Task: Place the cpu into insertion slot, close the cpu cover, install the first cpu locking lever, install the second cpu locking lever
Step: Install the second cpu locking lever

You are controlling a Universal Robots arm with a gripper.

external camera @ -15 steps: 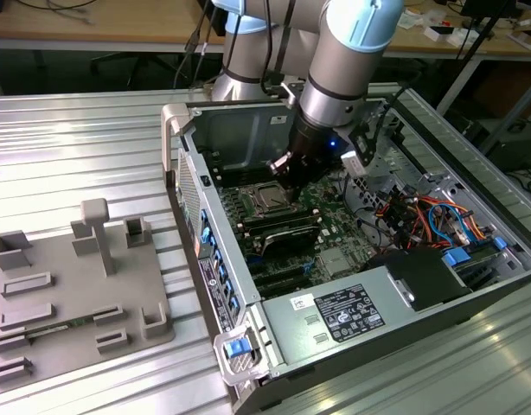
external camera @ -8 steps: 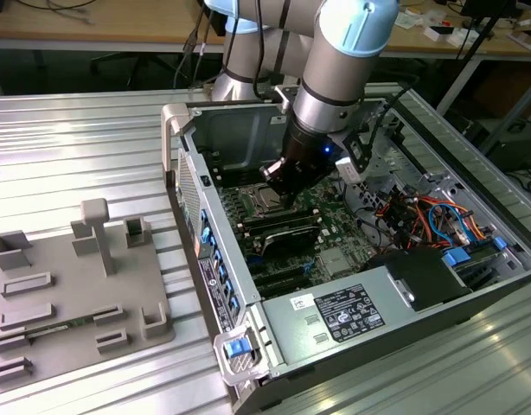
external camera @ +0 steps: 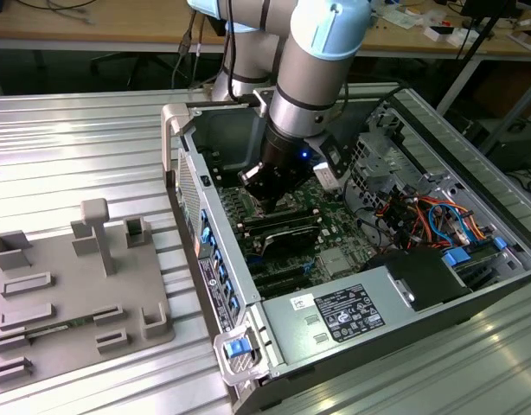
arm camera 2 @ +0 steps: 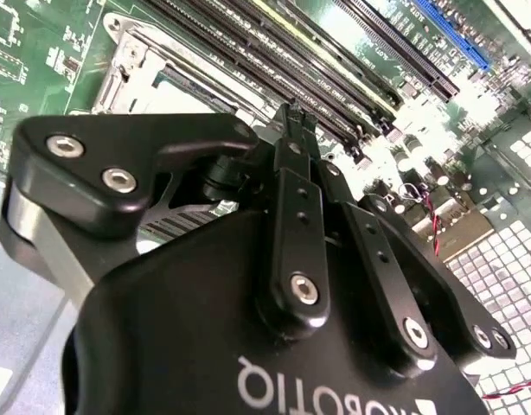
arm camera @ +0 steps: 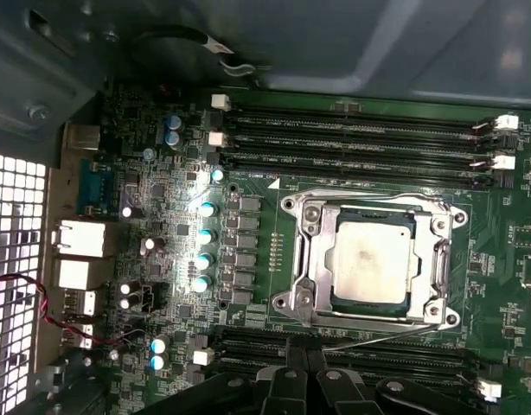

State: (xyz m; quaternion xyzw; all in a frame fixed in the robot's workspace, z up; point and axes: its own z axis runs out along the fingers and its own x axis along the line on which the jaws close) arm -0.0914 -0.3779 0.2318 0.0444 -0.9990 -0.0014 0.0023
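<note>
The cpu, with a silvery face, lies flat in the insertion slot, whose dark edge shows around it. The cpu cover, a silvery frame, lies down over the chip's edges. A thin wire lever slants along the socket side nearest my gripper; another runs along the far side. My gripper is shut, its black fingertips together just off the socket's near edge, by the slanted lever's end. I cannot tell whether they touch it. In the second wrist view the gripper points at the board beside the cover. In the exterior view the gripper is low inside the computer case.
Long black memory slots flank the socket on both sides, one bank right under the fingers. The case walls enclose the arm. Orange and blue cables and a power supply lie at the exterior view's right; a grey fixture plate at its left.
</note>
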